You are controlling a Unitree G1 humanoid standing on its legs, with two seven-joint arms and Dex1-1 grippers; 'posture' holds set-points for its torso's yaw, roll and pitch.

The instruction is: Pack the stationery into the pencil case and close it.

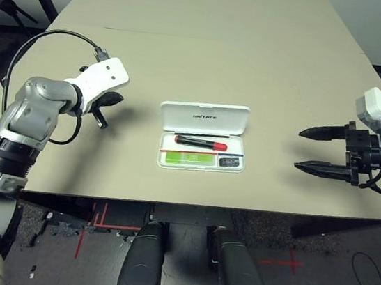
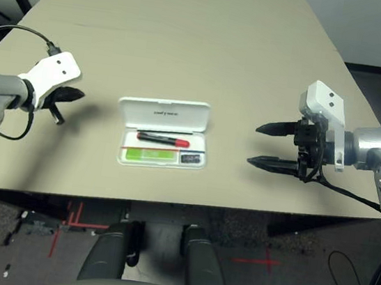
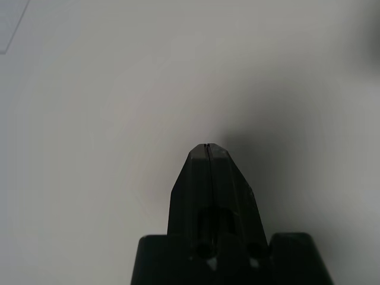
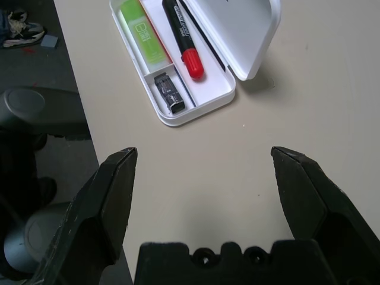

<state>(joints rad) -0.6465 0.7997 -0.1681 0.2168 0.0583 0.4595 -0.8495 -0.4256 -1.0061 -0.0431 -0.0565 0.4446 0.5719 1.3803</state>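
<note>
Case sits mid-table nr front edge, lid up, marker, highlighter, small black item inside. L gripper jaws together, R gripper jaws apart, both empty. Best: push lid fwd from behind w/ closed tips, press till it snaps.

This looks like a lab or test room. A long, plain beige table stands on a dark floor marked with red tape crosses. A loose cable, perhaps power, trails there.
</note>
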